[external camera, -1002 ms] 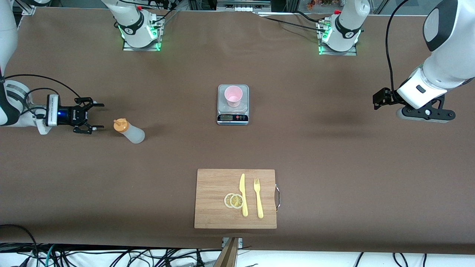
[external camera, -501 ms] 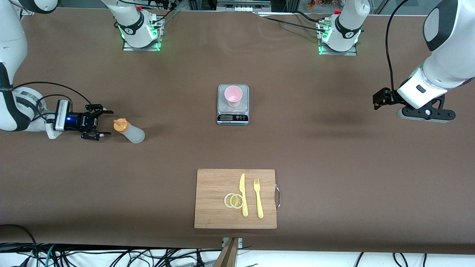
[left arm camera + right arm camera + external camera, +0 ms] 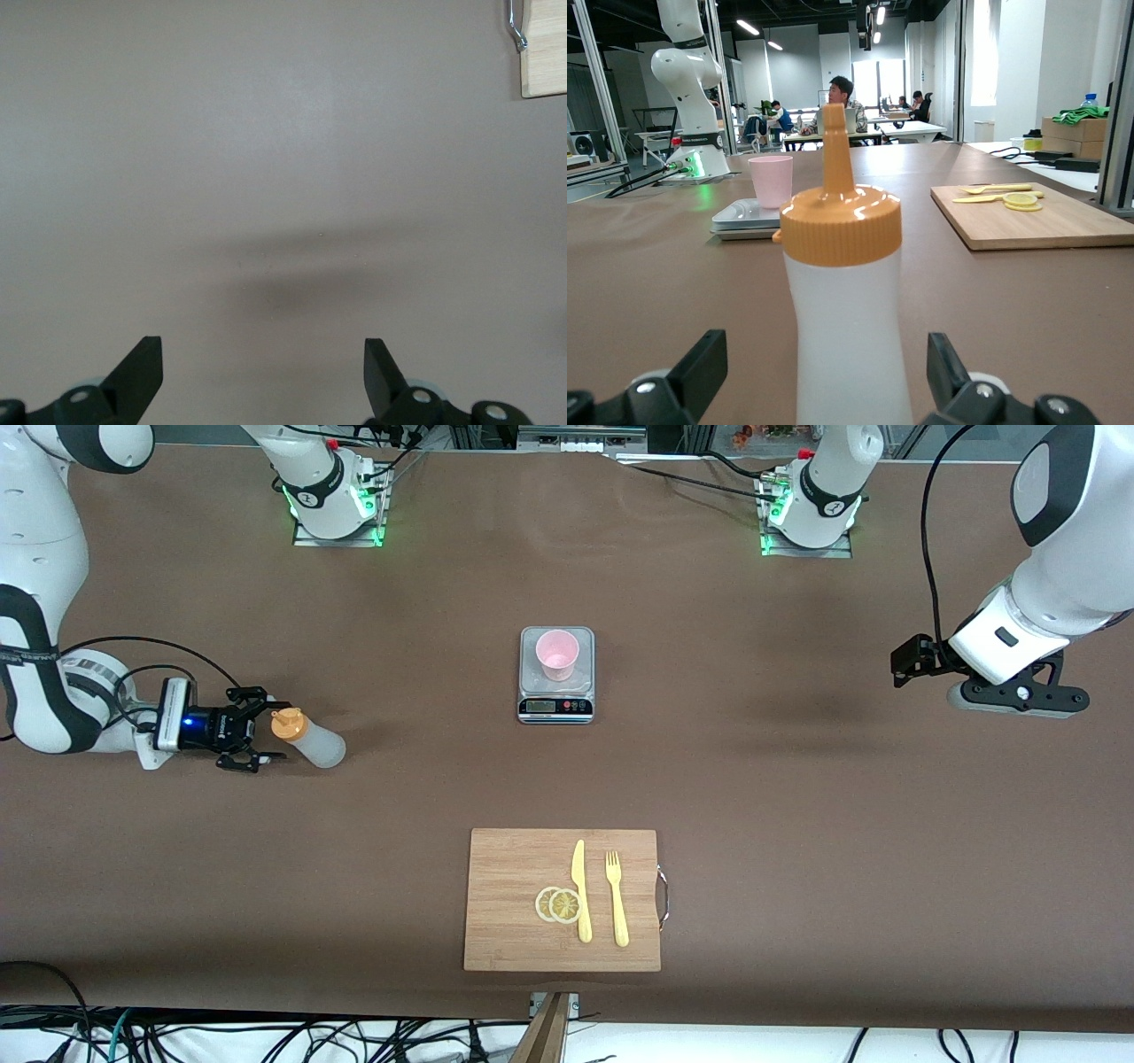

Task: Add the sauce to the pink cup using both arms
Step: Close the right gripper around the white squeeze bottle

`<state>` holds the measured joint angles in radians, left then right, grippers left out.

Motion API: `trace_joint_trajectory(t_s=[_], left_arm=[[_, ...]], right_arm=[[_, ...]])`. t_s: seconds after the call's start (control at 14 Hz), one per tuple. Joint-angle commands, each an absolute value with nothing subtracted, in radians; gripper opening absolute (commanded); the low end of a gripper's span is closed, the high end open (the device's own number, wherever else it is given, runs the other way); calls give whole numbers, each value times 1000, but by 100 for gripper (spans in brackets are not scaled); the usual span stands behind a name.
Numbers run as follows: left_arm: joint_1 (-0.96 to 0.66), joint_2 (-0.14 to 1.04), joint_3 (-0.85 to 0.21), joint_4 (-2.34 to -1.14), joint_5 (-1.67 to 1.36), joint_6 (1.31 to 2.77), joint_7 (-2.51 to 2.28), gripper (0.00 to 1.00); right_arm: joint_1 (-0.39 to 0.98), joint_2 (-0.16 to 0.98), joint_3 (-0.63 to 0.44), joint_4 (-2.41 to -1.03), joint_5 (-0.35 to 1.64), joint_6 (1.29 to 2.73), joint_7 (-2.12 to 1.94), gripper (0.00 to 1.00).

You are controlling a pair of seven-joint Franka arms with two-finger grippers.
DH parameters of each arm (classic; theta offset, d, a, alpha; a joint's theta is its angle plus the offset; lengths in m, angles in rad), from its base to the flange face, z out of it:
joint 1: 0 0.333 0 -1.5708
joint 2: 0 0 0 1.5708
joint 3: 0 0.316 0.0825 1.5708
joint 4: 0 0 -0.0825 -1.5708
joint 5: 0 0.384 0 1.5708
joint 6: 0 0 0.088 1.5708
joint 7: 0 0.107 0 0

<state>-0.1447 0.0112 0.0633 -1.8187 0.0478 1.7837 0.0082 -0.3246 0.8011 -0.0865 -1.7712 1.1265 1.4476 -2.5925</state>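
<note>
Your right gripper [image 3: 262,733] sits low at the right arm's end of the table, turned sideways, its fingers [image 3: 700,363] spread wide on either side of the sauce bottle [image 3: 310,740] with gaps showing, so it has hold of nothing. The bottle stands upright on the brown table [image 3: 797,797], its orange cap [image 3: 841,221] above the fingertips. The pink cup [image 3: 557,654] stands on the silver scale [image 3: 555,691] at mid-table, well apart from the bottle. Your left gripper [image 3: 263,376] waits in the air over bare table at the left arm's end, its fingers wide apart and empty. Nearer the front camera than the scale lies a wooden board [image 3: 505,886] carrying a yellow knife [image 3: 580,890], a yellow fork [image 3: 617,899] and two lemon slices [image 3: 558,904].
</note>
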Motion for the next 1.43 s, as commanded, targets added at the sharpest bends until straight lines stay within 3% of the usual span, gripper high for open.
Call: trace_joint_trajectory(t_s=[0.0,0.86,1.0,1.15,1.22,1.29,1.36], left_arm=[[-141,9,66,-1799,44,1752,18,100],[-140,11,64,-1799,44,1749,18,100],[-140,11,64,-1799,44,1749,18,100],[-140,11,64,-1799,44,1749,18,100],[-140,11,64,-1799,44,1749,18,100],[-140,11,64,-1799,44,1749,18,100],[-138,11,64,-1799,44,1749,18,100]], right_arm=[[-311,834,-83,-1747,1143,1448,-2603,100],[-258,841,-75,-1747,1138,1427,-2620,100],[-250,841,-74,-1747,1135,1427,-2620,96],[-239,842,-69,-1743,1132,1428,-2629,79],[-238,842,-69,-1740,1134,1428,-2644,65],[-236,842,-69,-1738,1135,1428,-2661,49],[-233,842,-71,-1733,1138,1431,-2655,22]])
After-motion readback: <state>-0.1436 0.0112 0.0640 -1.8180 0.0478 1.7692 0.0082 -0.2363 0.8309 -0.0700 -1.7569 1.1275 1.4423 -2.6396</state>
